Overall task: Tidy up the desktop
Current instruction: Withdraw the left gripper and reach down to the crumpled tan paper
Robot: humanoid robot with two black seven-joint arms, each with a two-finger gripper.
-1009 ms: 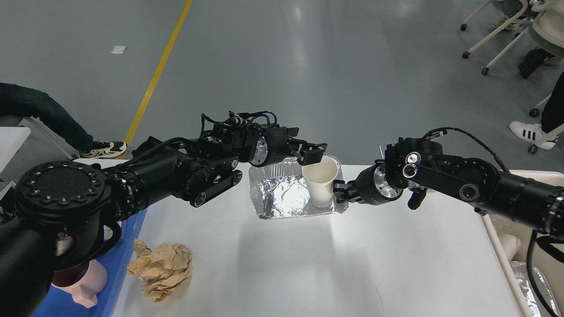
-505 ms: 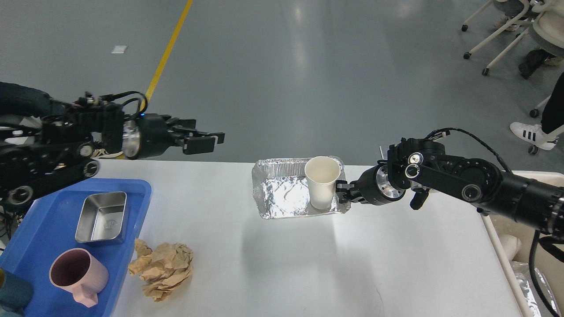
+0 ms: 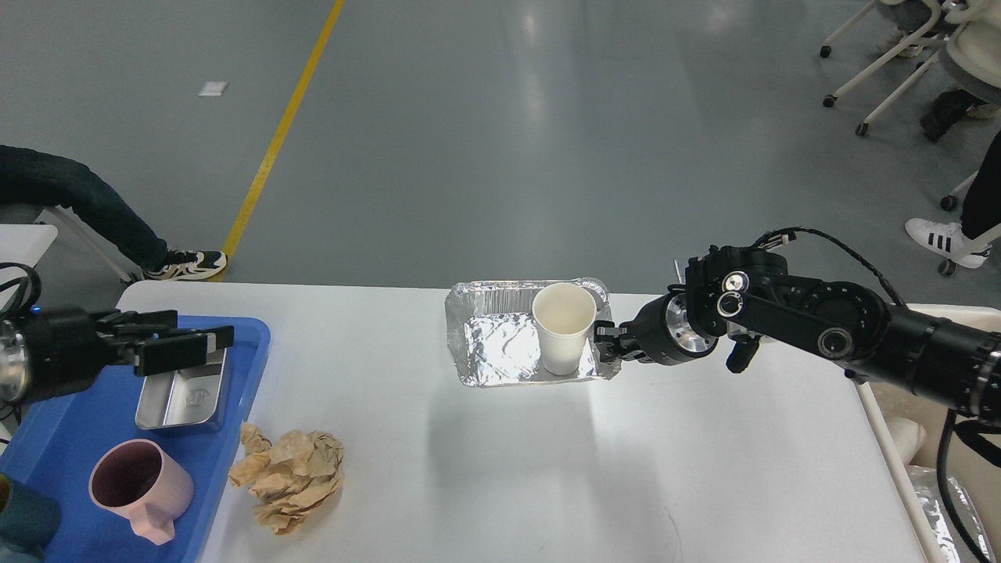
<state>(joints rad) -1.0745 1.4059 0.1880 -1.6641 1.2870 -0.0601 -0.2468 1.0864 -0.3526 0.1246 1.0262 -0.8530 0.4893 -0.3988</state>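
While right pincer (image 3: 600, 349) grips foil tray (image 3: 500, 344), left pincer (image 3: 199, 344) hovers parted.

My arms are matte black, jointed in round housings. My right arm (image 3: 829, 332) carries a silver ribbed wrist ring (image 3: 679, 332), small round screw caps and a looping black cable (image 3: 821, 234).

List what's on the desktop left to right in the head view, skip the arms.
Pink mug → steel container (both in the blue tray) → crumpled brown paper → foil tray → paper cup in it.
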